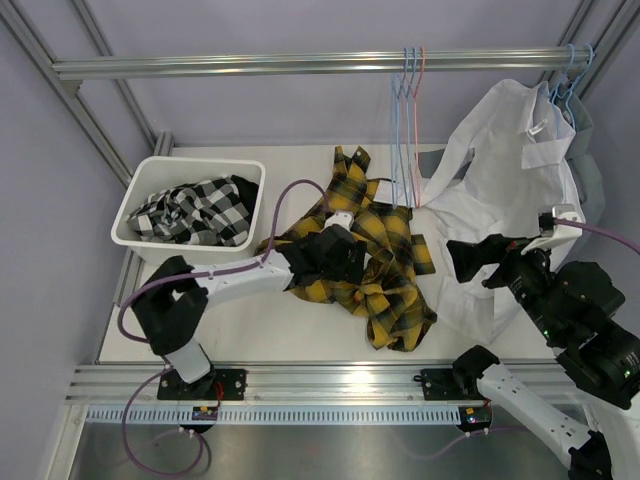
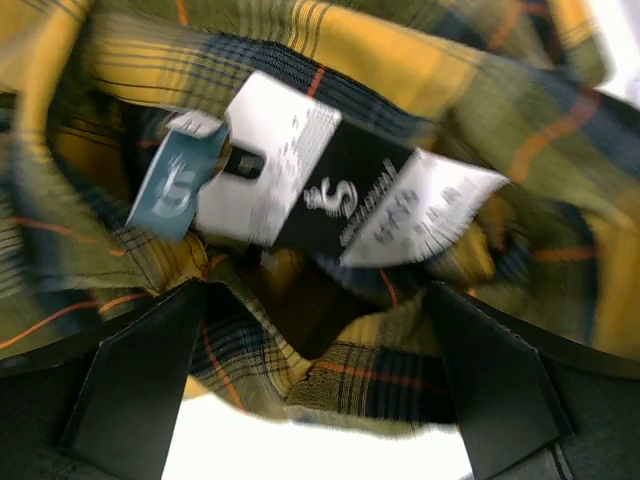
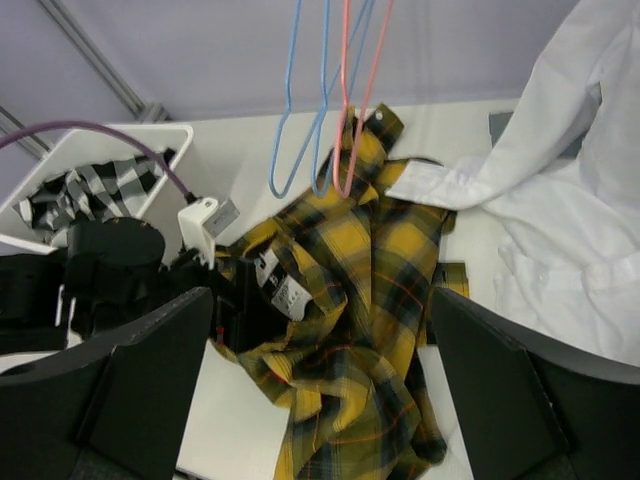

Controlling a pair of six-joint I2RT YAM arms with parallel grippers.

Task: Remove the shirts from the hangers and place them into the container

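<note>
Left wrist: plaid shirt (image 2: 400, 60) between spread left pincer (image 2: 315, 300).

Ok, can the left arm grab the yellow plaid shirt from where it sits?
Probably yes: the left gripper is open right at the yellow plaid shirt, with fabric bunched between its fingers and nothing covering it.

We see a plaid shirt (image 1: 385, 270) in yellow and black with thin orange lines at the middle of the overhead frame. Its label (image 2: 330, 185) is black and white, and the tag (image 2: 180, 180) beside it is blue-grey. At the upper left, the tub (image 1: 140, 175) is white and the checked shirt (image 1: 190, 212) in it is black and white. At the right is a plain white shirt (image 1: 505, 160), while near the top we count light blue hangers (image 3: 291, 80), one pink hanger (image 3: 345, 90) and a purple cable (image 3: 90, 125).
</note>
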